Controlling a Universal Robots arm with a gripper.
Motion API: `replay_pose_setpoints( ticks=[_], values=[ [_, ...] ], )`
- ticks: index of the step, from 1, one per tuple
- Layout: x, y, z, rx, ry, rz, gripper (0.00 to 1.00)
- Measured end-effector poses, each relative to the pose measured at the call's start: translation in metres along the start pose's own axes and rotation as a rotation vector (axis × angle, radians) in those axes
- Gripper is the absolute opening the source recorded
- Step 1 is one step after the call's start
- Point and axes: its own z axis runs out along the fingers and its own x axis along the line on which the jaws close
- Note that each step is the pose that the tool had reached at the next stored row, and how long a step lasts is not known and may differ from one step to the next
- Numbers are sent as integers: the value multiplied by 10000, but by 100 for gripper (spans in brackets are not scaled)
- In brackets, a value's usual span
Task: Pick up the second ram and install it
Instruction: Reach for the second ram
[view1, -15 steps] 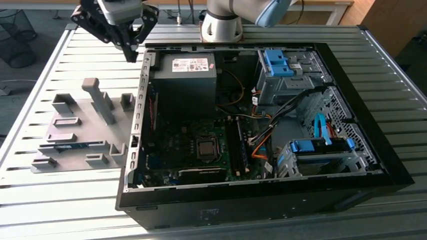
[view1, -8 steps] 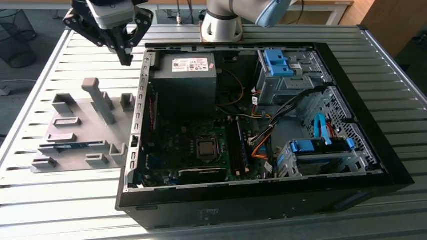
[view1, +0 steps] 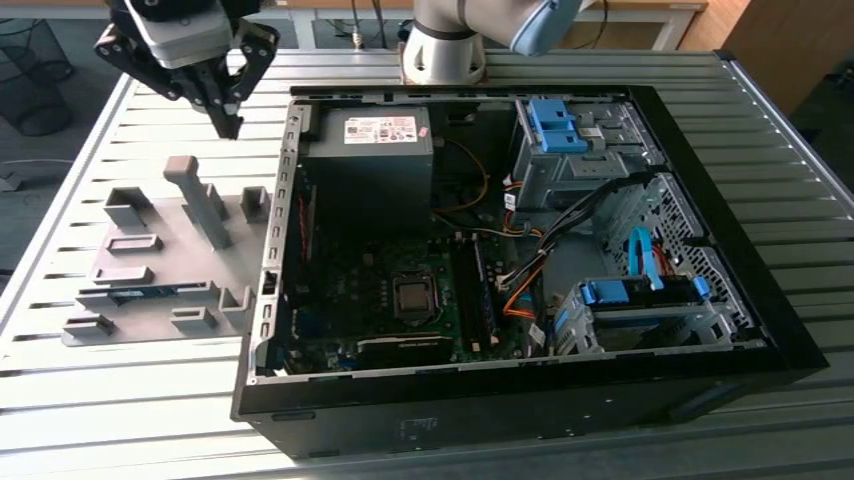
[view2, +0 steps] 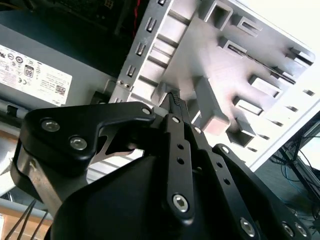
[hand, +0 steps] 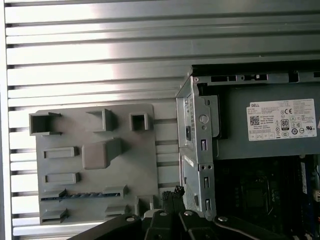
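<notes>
Here's the hand (view1: 230, 125), hanging in the air over the table (view1: 134, 420), with its tips pinched together and nothing between them. It's clenched on empty air. In the second wrist view the two black fingertips (view2: 175, 100) meet, with no board caught in them.

Where's the ram stick (view1: 140, 293)? It's standing on edge in its groove on the grey holder plate (view1: 160, 215), well apart from the hand and towards the plate's far end from it. The first wrist view shows it too, a thin blue-green strip (hand: 80, 196) standing on edge between two small blocks. The plate's tall post (view1: 200, 200) stands between the hand and the stick, nearer the hand.

So the pick-up isn't done. The stick is untouched, and the hand is neither over it nor down at its level.

Just beside the hand, on the side away from the plate, sits the open computer case (view1: 286, 200). The power supply (view1: 374, 150) lies at the end nearest the hand and the motherboard (view1: 387, 270) further along. The long memory slots (view1: 470, 285) are well away from the hand, deep inside the case. I can't tell whether one of them already holds a stick.

By my reckoning this is early going. Both the grasp and the seating are left to do.
</notes>
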Motion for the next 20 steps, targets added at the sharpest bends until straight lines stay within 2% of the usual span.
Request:
replay_pose_setpoints(
  ticks=[7,20],
  values=[
    [206,-21,18,1,19,2,11],
    [213,-22,18,2,28,2,11]
  ],
)
